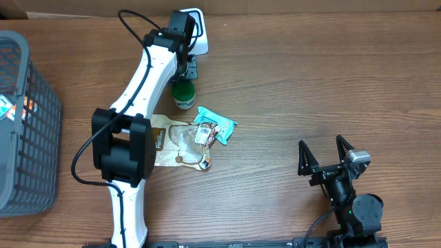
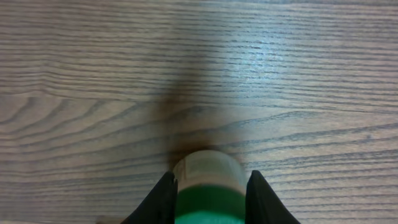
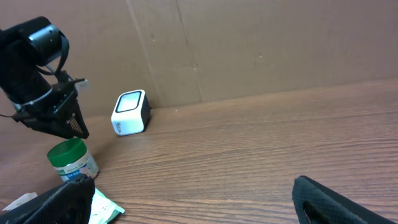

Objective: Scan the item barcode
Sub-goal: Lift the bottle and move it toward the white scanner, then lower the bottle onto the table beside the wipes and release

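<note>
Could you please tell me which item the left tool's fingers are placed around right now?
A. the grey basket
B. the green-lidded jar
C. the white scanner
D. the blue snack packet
B: in the left wrist view, the left tool has its fingers close against both sides of the green-lidded jar.

Bright, even light from above. Soft shadows on desk point(image 1: 310, 83). Left wrist: dark shadow streak above jar point(image 2: 208, 199), pale glare upper right, jar blurred. Right wrist dimmer, bottom edge unfocused.
</note>
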